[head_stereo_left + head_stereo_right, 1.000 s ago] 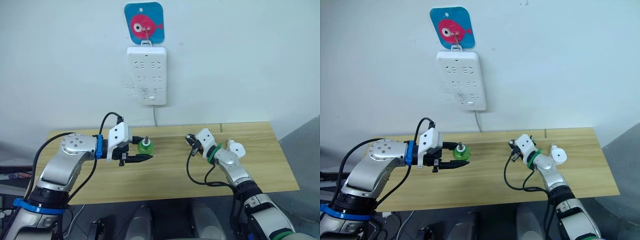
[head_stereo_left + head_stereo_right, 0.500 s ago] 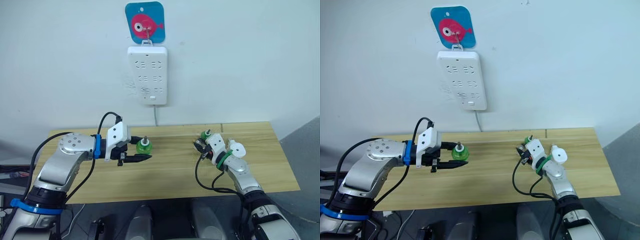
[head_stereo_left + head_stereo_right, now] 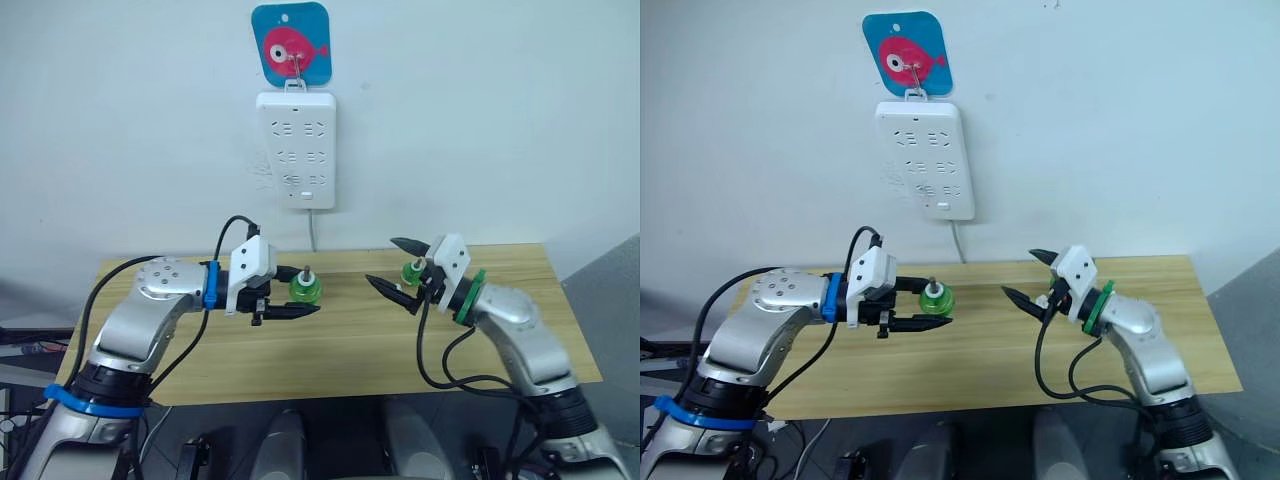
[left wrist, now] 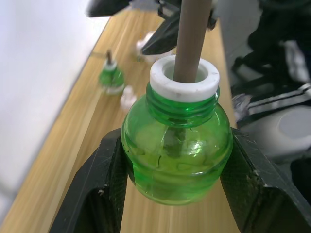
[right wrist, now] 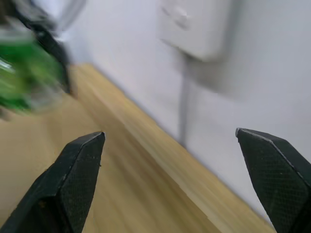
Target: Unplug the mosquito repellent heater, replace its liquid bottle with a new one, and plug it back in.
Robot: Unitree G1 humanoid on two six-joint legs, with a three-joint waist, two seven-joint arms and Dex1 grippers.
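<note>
The left gripper (image 3: pixel 288 300) is clamped on a round translucent green bottle (image 3: pixel 304 290), upright, bare wick up, above the wooden table (image 3: pixel 340 350). The right gripper (image 3: pixel 392 265), jaws wide and empty, faces it; the second small green bottle (image 3: pixel 411 271) stands just behind, near the table's back edge.

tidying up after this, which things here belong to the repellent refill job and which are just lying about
Job:
- round translucent green plastic bottle with bare wick, held
- second green wick bottle, standing on the wooden table
- small white plastic cap beside it

Just there:
- large white wall power strip
- blue wall plaque with pink fish
</note>
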